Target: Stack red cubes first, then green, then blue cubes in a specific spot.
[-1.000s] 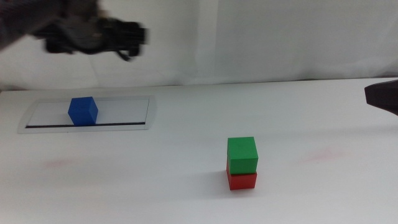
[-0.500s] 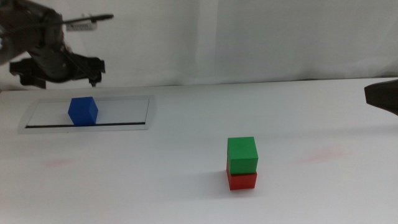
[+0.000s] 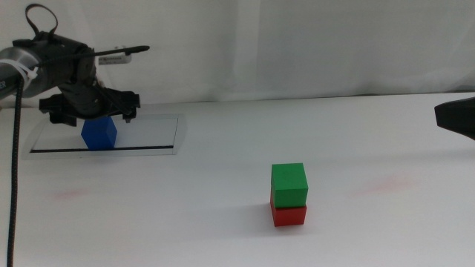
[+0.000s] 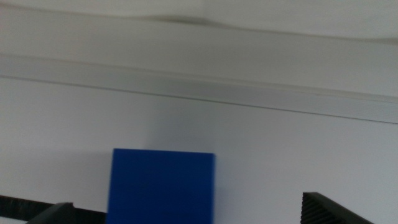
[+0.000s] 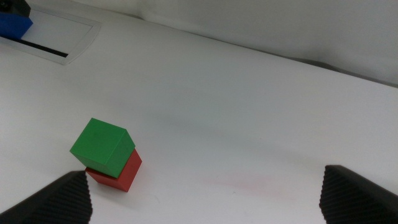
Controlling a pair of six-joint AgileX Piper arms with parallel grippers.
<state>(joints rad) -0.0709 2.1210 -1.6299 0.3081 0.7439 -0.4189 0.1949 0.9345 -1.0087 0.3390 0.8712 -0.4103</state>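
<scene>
The blue cube [image 3: 99, 135] sits on the grey-framed plate [image 3: 152, 133] at the far left. My left gripper [image 3: 92, 113] is open and hangs right over the cube, one jaw on each side of its top. In the left wrist view the blue cube [image 4: 163, 185] lies between the spread jaws of the left gripper [image 4: 202, 213]. The green cube [image 3: 289, 184] rests on the red cube [image 3: 289, 215] on bare white tabletop right of centre. My right gripper [image 3: 456, 117] waits at the right edge, open and empty; its wrist view shows the green cube [image 5: 102, 147] on the red cube [image 5: 119, 174].
Faint pink smudges mark the tabletop at the left front [image 3: 70, 194] and right of the stack [image 3: 382, 185]. A white curtain backs the table. The left arm's black cable [image 3: 15, 170] hangs down the left edge.
The left arm has come down and moved left from high above the plate to just over the blue cube. The cubes and the right gripper have not moved.
</scene>
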